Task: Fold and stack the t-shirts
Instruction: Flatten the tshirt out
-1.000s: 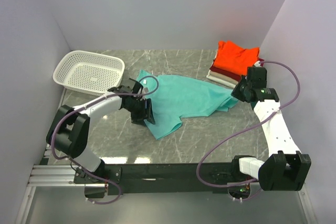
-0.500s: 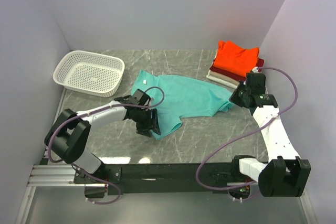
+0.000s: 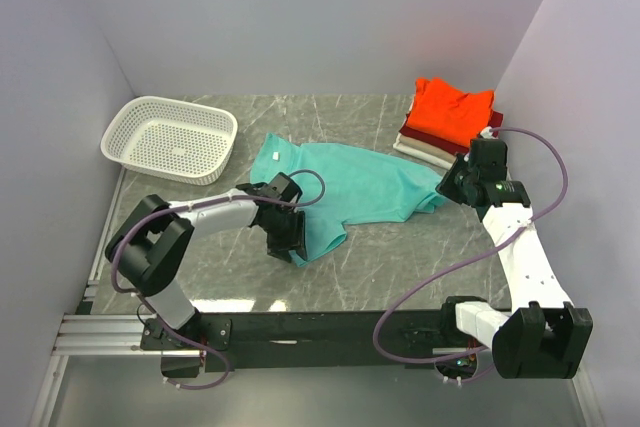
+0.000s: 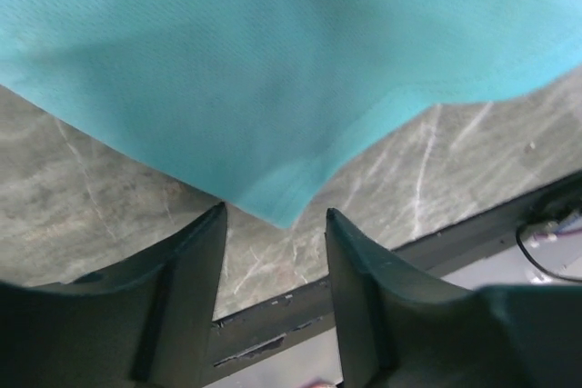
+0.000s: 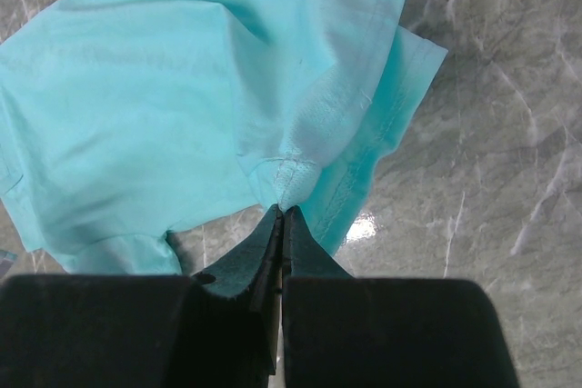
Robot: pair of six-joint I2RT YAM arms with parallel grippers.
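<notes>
Teal t-shirt (image 3: 360,182): we find it lying rumpled on the grey marble tabletop (image 3: 400,257), mid-table between the two arms, with a small white tag (image 3: 272,154) at its far-left edge.
Left gripper (image 4: 275,223): it sits low over the shirt's near corner. We see its jaws parted with a clear gap, the hemmed tip of the corner reaching just between the fingertips, and nothing pinched. Whether either finger touches the cloth we cannot tell.
Right gripper (image 5: 282,213): its jaws are pressed together on a bunched fold at the shirt's right end. The cloth puckers into the tips, and a hemmed edge lies just beside them on the marble.
Stack: orange-red t-shirt (image 3: 455,107) on top, dark red t-shirt (image 3: 493,120) under it, cream t-shirt (image 3: 418,150) at the bottom. We see them folded in the far-right corner, near the right wrist and apart from the teal cloth.
Basket (image 3: 215,119): white plastic mesh, at the far left of the table, well apart from the shirt.
In the way: a purple cable (image 3: 321,185) loops up from the left wrist over the teal cloth, and in the top view the left arm's last link covers part of the near hem.
Near edge: a black rail (image 4: 455,243) runs just beyond the marble, ahead of the left fingers.
</notes>
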